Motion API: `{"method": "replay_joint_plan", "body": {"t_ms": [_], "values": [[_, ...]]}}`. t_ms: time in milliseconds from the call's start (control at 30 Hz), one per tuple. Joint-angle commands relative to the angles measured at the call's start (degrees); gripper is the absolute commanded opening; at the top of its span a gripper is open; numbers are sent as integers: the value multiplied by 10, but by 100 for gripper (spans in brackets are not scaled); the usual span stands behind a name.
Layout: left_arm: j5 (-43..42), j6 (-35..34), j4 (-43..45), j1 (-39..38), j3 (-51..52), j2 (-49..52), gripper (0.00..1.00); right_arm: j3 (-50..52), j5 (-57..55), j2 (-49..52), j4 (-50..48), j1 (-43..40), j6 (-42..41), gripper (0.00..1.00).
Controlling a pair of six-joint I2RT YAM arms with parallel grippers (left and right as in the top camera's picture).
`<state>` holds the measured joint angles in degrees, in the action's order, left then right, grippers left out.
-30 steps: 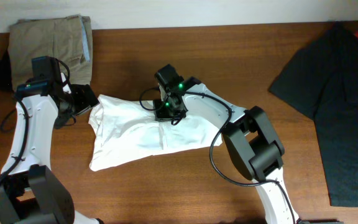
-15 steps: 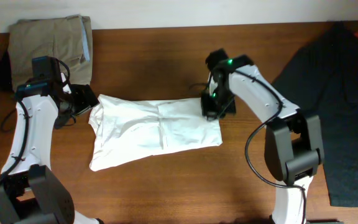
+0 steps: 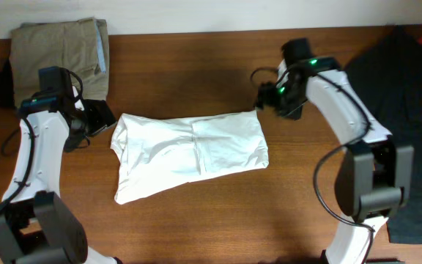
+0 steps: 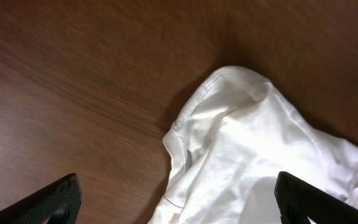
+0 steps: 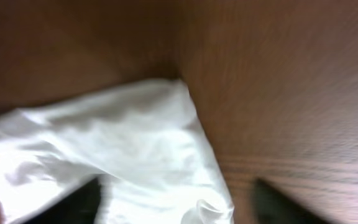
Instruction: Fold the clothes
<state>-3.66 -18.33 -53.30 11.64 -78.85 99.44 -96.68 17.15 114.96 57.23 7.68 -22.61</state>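
- Overhead: left claw [image 3: 102, 117] spread wide, empty; white T-shirt [image 3: 189, 150] lies just beside it on the desk [image 3: 196, 220];
- right claw [image 3: 264, 100] apart, empty; T-shirt's corner just beside it

The T-shirt [image 3: 189, 150] is made of soft, matt white cloth, lightly creased; beneath it, the table [image 3: 196, 227] is finished in smooth, faintly glossy dark wood.

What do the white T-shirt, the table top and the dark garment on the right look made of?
White T-shirt: likely cotton-type knit, matte; soft wrinkles, stitched hem. Table: wood or wood-look laminate, brown, slight sheen; grain streaks show, which one unclear. Dark garment: matte charcoal cloth lying limp; weave too small to tell.
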Motion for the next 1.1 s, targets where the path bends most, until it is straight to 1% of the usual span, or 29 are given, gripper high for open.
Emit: {"method": "replay_joint_plan", "body": {"t_ms": [0,33,133,200,300,367,433,500,533,567,600,633,733,767,833,867,900,1000,1067], "values": [[-78,85,1,-2,2,52,99,-19,-9,-13,2,-34,-4,99],[-104,104,0,-2,2,72,99,-18,-9,-12,-2,-43,-4,99],[-111,106,0,2,2,122,99,-17,-9,-12,-2,-50,-8,99],[-129,128,0,11,2,147,99,-10,-12,-12,-2,-50,-8,99],[-178,172,-23,30,2,182,99,-7,-21,-12,0,-50,-2,99],[-187,180,-27,31,8,188,99,-7,-26,-12,0,-50,-2,99],[-216,190,-23,30,26,188,99,-7,-26,-12,0,-50,-2,99],[-232,195,1,25,61,188,99,-7,-26,-12,0,-50,-2,99],[-240,195,19,21,81,188,96,-7,-26,-12,0,-50,-2,99],[-263,195,48,13,107,188,89,-7,-26,-12,0,-50,-2,99],[-281,194,66,7,122,188,80,-7,-26,-12,0,-50,-2,99],[-300,193,85,-3,137,188,73,-7,-26,-12,0,-50,-2,99],[-297,192,92,-31,146,188,71,-7,-26,-12,0,-50,-2,99],[-296,192,96,-38,146,188,61,-7,-26,-12,0,-50,-2,99],[-295,190,105,-39,146,188,23,-7,-26,-12,0,-50,-2,99],[-287,180,107,-36,146,188,14,-7,-26,-12,0,-50,-2,99],[-256,153,108,-32,143,188,1,-7,-26,-12,0,-50,-2,99],[-178,113,86,-14,111,185,1,-7,-27,-12,0,-50,-2,99],[-136,110,50,0,70,177,1,-7,-28,-12,0,-50,-2,99]]}}
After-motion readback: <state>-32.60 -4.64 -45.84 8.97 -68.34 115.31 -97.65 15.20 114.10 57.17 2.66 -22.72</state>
